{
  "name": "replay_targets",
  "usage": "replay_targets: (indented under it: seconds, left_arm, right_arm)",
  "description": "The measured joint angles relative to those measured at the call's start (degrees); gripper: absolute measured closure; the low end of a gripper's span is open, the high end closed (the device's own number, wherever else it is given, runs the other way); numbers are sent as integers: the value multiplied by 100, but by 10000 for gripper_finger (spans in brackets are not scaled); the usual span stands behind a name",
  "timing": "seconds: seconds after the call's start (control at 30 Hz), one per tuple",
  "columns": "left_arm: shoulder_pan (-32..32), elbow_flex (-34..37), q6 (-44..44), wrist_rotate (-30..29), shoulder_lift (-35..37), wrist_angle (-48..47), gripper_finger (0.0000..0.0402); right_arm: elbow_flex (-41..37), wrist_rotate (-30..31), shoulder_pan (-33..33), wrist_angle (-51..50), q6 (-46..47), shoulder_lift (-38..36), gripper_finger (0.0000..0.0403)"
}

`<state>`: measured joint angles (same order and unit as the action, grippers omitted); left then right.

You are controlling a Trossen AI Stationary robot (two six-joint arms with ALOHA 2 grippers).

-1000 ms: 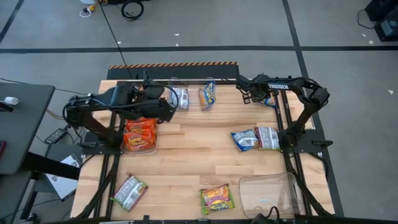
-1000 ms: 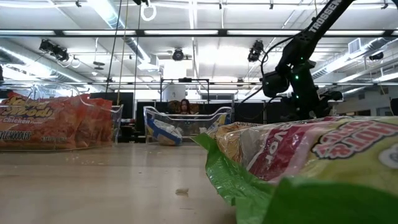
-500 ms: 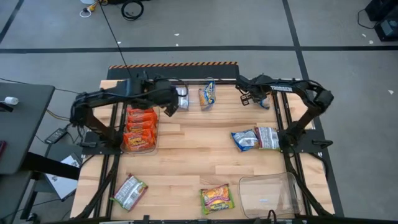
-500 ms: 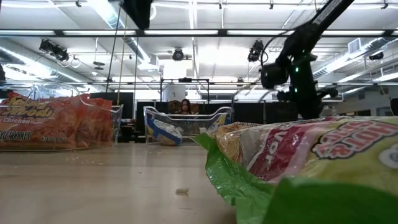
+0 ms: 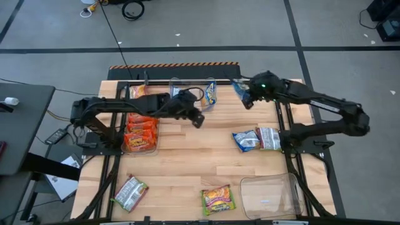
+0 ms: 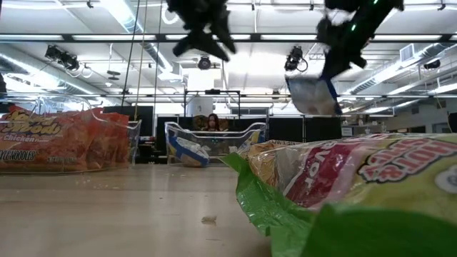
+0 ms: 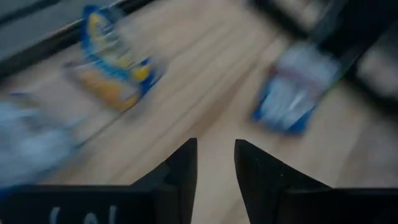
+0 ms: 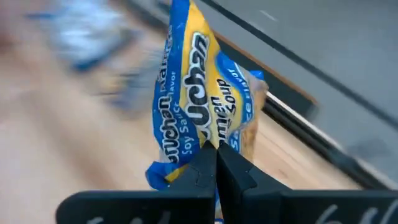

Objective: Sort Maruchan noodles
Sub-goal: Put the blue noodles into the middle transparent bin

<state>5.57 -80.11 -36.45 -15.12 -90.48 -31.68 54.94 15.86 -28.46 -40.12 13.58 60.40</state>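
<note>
Now: right gripper (image 8: pixel 216 152) is raised over the far side of the tabletop (image 5: pixel 200 156), jaws closed on the edge of a blue-and-yellow noodle packet (image 8: pixel 193 106). The packet hangs below them, long axis roughly vertical, clear of the wood. Next out, toward the left arm's side, a matching blue-and-yellow packet (image 5: pixel 209 94) stands at the far edge; likely drop point, a short sideways carry. Beyond it, left gripper (image 7: pixel 215 149) hovers, jaws slightly apart, empty.

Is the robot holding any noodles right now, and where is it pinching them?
Yes. The right gripper is shut on a blue-and-yellow noodle packet, pinching its edge, lifted off the table. The left gripper holds nothing.
</note>
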Motion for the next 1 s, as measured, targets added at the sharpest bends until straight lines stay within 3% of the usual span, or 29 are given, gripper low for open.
replay_targets:
  seconds: [0.1, 0.27, 0.4, 0.53, 0.63, 0.83, 1.0]
  left_arm:
    - [-5, 437, -871, -105, 0, 1404, 264]
    - [-43, 1043, -2413, -592, -110, 3328, 200]
    - [-226, 1160, -2944, -834, -546, 4591, 156]
    - [-490, 1151, -3366, -1314, -1065, 6024, 137]
    - [-640, 1105, -3822, -1667, -1412, 6504, 136]
    - [-898, 535, -3995, -1937, -1943, 6571, 136]
    - [-902, 170, -4602, -2433, -2236, 6553, 136]
  right_arm:
    - [0, -472, 297, 128, -533, -403, 398]
    - [0, -545, 770, 206, -1106, -730, 398]
    - [0, -506, 1108, 528, -1490, -758, 399]
    - [0, -331, 1346, 706, -1726, -742, 399]
    - [2, 20, 1398, 685, -1622, -670, 399]
    - [2, 520, 1385, 510, -1084, -322, 399]
    - [2, 154, 1447, 701, -913, -67, 399]
